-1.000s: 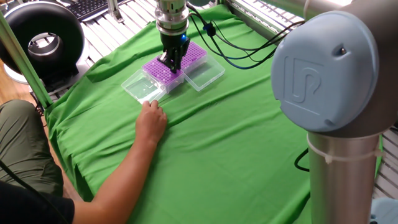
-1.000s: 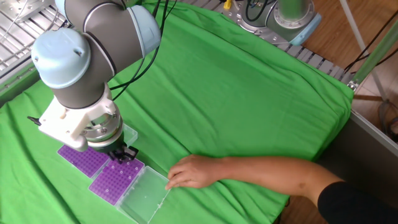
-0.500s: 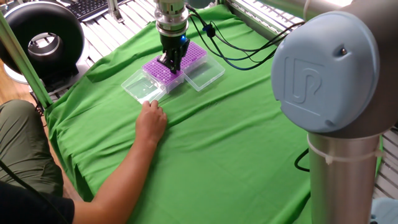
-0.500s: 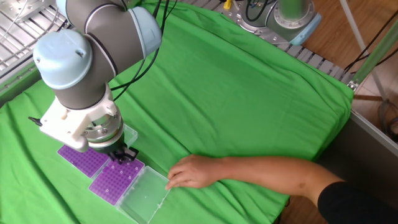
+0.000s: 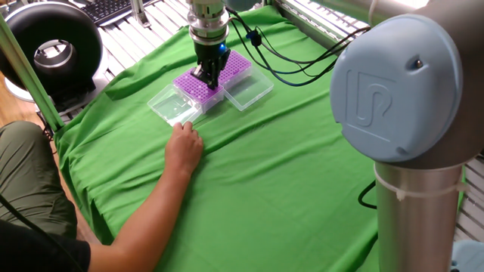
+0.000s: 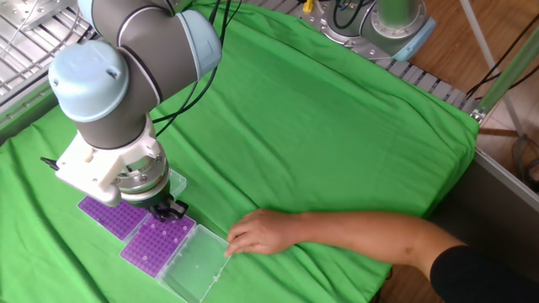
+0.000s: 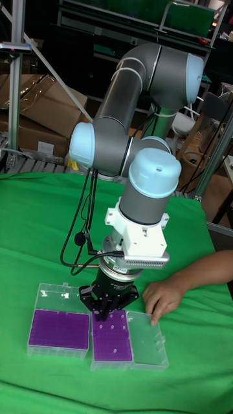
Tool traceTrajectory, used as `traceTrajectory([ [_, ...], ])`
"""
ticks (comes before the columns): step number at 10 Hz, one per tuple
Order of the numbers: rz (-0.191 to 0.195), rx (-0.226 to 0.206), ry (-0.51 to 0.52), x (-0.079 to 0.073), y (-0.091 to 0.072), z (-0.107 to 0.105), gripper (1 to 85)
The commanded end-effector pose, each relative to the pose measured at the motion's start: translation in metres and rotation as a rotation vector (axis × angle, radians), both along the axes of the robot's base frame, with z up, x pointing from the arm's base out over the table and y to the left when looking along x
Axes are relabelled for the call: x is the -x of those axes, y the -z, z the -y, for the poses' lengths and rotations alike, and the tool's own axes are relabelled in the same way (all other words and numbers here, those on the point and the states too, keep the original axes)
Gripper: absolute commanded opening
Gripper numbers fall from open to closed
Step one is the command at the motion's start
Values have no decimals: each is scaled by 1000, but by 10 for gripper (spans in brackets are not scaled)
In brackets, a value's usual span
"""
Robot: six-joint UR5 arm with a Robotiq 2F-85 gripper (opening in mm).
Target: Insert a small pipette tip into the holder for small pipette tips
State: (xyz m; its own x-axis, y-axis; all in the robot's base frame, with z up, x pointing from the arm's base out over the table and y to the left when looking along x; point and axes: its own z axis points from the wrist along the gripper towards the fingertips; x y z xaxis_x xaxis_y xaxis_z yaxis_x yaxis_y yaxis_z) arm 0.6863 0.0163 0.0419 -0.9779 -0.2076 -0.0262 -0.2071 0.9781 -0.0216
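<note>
**Q:** Reading the tall fixed view left to right, what lies on the green cloth [image 7: 39, 259]?

**A:** At far left sits a purple rack [image 7: 58, 328] in a clear box. Just beside it on the right is the holder for small pipette tips [image 7: 111, 335], a matching purple grid with its clear lid [image 7: 147, 347] folded open further right. A person's hand [image 7: 163, 299] rests on the cloth near that lid's far edge.

**Q:** Where is the gripper?

**A:** The gripper [image 7: 102, 313] points straight down over the far edge of the holder, its dark fingers [image 7: 96, 309] close to the grid. I cannot tell whether they are pinching a tip; any tip is too small to see here.

**Q:** How should the insertion be done well?

**A:** My judgement: keep the tool vertical, centre it over one hole, and lower slowly so a tip slides in rather than catching on the grid. The open lid and the hand sit near, so the descent should stay straight, with no sideways drift.
</note>
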Motion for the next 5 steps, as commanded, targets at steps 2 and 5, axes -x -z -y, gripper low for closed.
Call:
traceTrajectory([
  [2, 14, -22, 26, -4, 1, -6, 70],
  [5, -3, -19, 22, 0, -7, -1, 10],
])
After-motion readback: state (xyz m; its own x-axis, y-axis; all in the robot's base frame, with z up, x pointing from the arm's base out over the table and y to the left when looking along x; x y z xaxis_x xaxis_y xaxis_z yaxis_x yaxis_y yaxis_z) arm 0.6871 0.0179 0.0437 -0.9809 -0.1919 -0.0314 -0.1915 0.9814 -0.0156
